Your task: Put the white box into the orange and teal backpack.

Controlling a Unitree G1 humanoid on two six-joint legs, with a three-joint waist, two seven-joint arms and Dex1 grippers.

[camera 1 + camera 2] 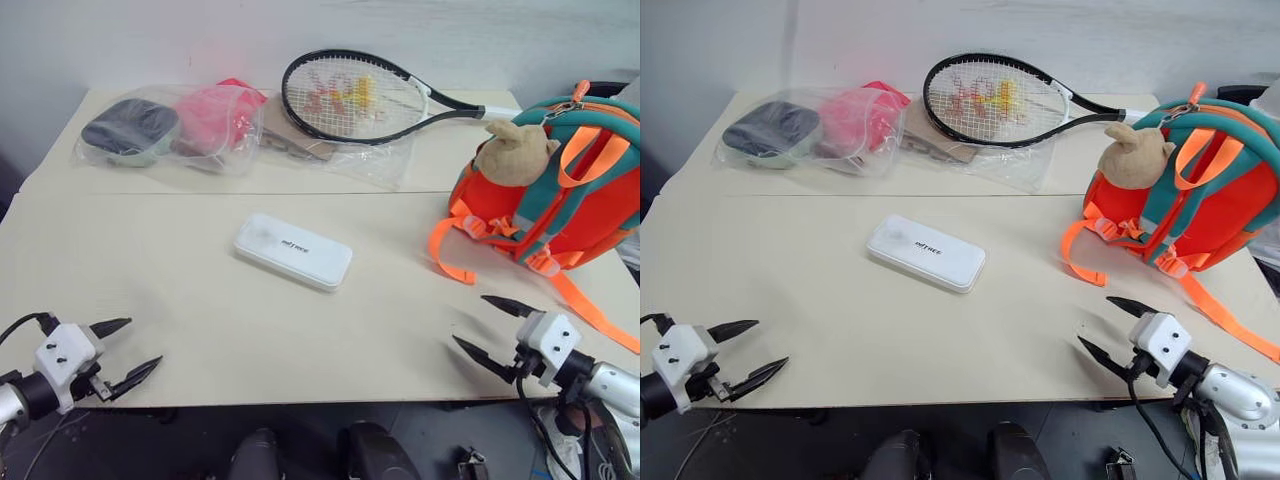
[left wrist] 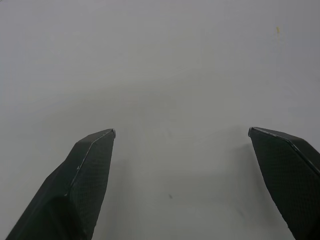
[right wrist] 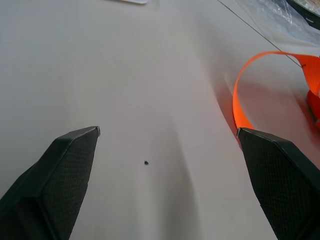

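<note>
White box on table — outside orange and teal backpack; left gripper, right gripper spread, empty.

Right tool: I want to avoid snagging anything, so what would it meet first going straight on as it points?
Likely bare table; the right tool points past the orange strap toward the white box, though depth is unclear.

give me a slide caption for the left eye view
Both open grippers, left and right, wait at the table's near edge; white box lies mid-table, orange and teal backpack stands far right.
</note>
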